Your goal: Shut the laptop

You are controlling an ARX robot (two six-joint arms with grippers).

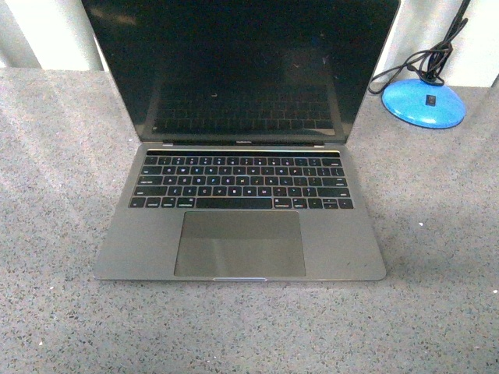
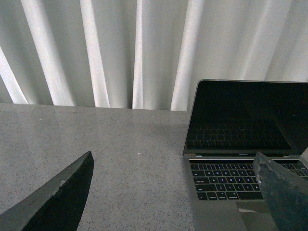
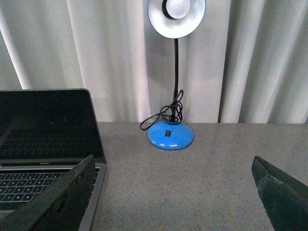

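The grey laptop stands open on the speckled grey table, its black screen upright and dark, keys and trackpad facing me. Neither arm shows in the front view. My left gripper is open, hovering over bare table to the left of the laptop, with one fingertip in front of its keyboard corner. My right gripper is open on the laptop's right side, nothing between its fingers. The laptop shows at that view's edge.
A blue desk lamp with a black gooseneck, a white shade and a coiled black cord stands at the back right of the table; its base lies right of the screen. White curtains hang behind the table.
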